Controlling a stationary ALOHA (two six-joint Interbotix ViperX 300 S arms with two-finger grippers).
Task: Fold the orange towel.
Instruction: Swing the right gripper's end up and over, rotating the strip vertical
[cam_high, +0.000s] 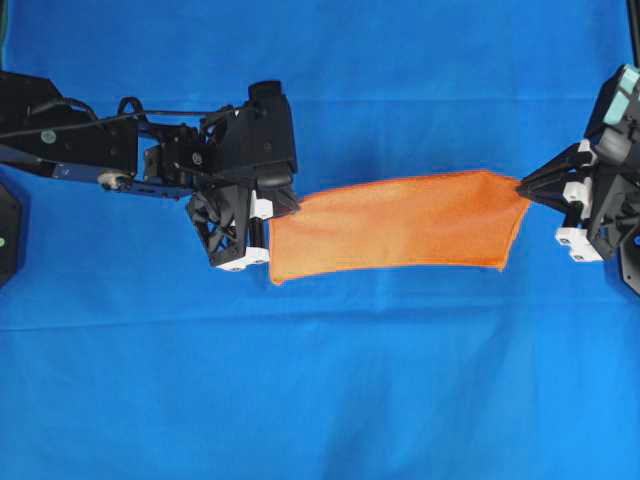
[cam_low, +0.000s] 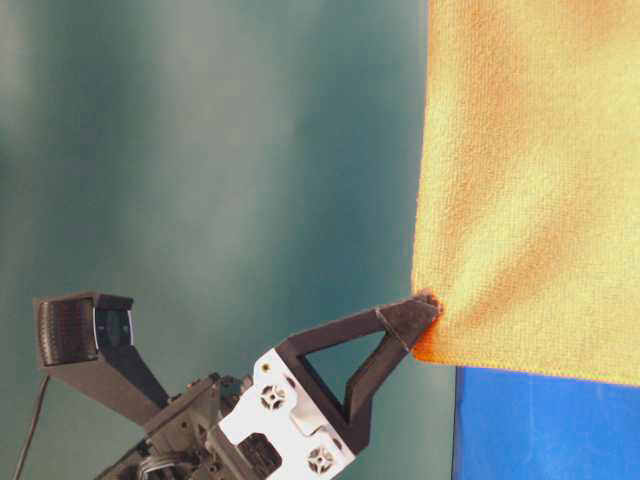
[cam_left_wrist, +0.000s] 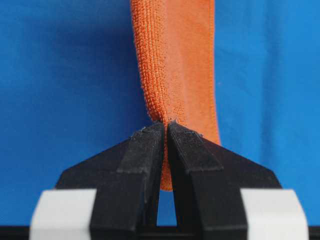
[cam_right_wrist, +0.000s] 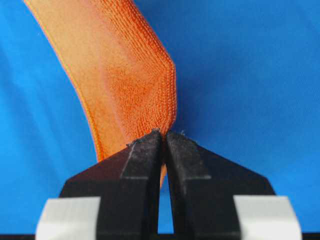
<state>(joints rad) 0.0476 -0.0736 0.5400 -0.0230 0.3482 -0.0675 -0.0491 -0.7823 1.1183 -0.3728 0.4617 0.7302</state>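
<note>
Between both grippers (clamped), orange towel (cam_high: 400, 228)

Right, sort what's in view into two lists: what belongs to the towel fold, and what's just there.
Part of the job:
- orange towel, held up between the arms
- left gripper, shut on one end of it
- right gripper, shut on the other end

Just there:
- blue table cloth, covering the table below

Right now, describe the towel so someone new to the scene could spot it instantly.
Over the blue table cloth, look between the two black arms. The orange towel hangs stretched there, pinched at one end by the left gripper and at the other by the right gripper. It is the only orange, fuzzy thing in view.
</note>
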